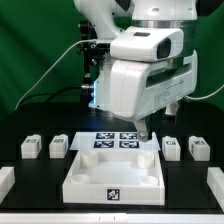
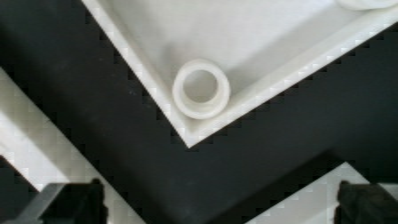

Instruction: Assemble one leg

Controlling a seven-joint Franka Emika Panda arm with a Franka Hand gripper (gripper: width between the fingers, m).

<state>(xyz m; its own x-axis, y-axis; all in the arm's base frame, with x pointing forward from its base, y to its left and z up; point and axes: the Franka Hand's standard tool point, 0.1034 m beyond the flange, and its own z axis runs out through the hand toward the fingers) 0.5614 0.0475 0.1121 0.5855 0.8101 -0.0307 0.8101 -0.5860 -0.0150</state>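
Observation:
Four small white legs with square tags stand in a row behind the panel: two on the exterior view's left (image 1: 31,147) (image 1: 59,146) and two on its right (image 1: 171,147) (image 1: 198,148). The large white rimmed panel (image 1: 113,176) lies in front. My gripper (image 1: 146,132) hangs just off the panel's near right corner, apart from every leg. In the wrist view my gripper (image 2: 217,205) is open and empty, with dark fingertips (image 2: 71,202) at either edge. Below it shows a panel corner (image 2: 267,40) with a round recess (image 2: 201,88). No leg shows in the wrist view.
The marker board (image 1: 115,141) lies flat between the legs, just behind the panel. White blocks sit at the exterior view's far left (image 1: 5,181) and far right (image 1: 215,183) edges. The table is black, and a green backdrop stands behind the arm.

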